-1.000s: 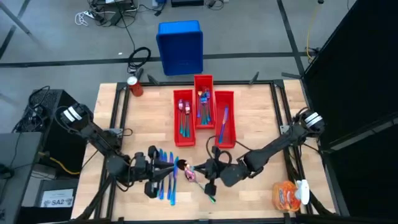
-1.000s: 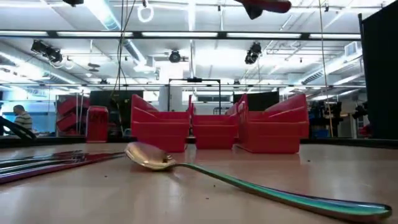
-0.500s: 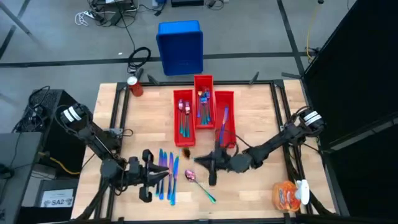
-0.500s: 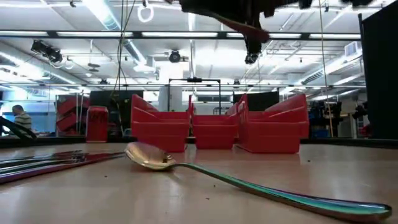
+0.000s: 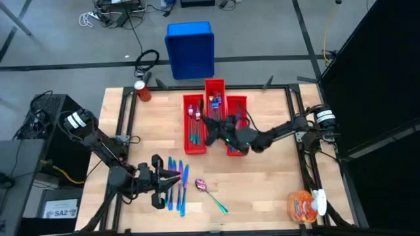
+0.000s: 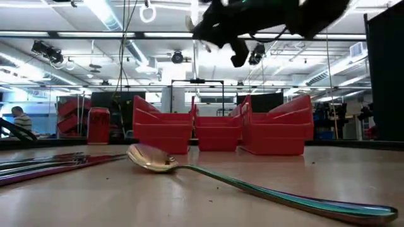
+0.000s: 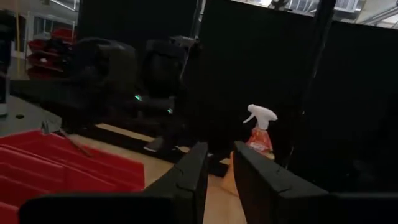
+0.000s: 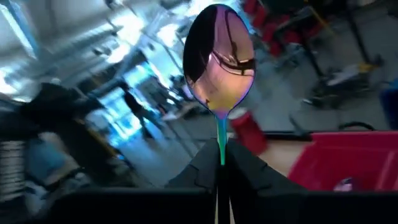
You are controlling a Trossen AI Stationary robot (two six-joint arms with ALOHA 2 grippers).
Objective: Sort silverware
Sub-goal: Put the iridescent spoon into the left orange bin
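My right gripper (image 5: 211, 126) hangs over the red bins, shut on an iridescent spoon (image 8: 219, 59) whose pink-gold bowl sticks out past the fingertips. A second spoon (image 5: 211, 195) lies flat on the table near the front edge, bowl up (image 6: 151, 158). Several blue and purple pieces of silverware (image 5: 176, 187) lie side by side to its left. My left gripper (image 5: 170, 180) hovers at those pieces, open, with nothing between its fingers (image 7: 219, 180). More silverware lies in the three red bins (image 5: 194, 128). My right gripper pinches the spoon's teal handle (image 8: 221, 155) between its two fingers, which hide the rest of the handle. The spoon runs on along the fingers, bowl foremost. The fingers lie about level, pointing toward the table's left. The spoon is lifted clear above the bins.
The left bin (image 5: 184, 131), middle bin (image 5: 214, 84) and right bin (image 5: 244, 124) stand at the table's far centre. A red can (image 5: 142, 91) sits at the far left corner, a spray bottle and orange bag (image 5: 306, 204) at the near right. A blue crate (image 5: 190, 49) stands beyond the table.
My right gripper has risen from beside the near spoon and travelled toward the far edge, carrying a spoon clear of the table to above the red bins. My left gripper has drawn back slightly toward the table's left. The other spoon has stayed where it lay.
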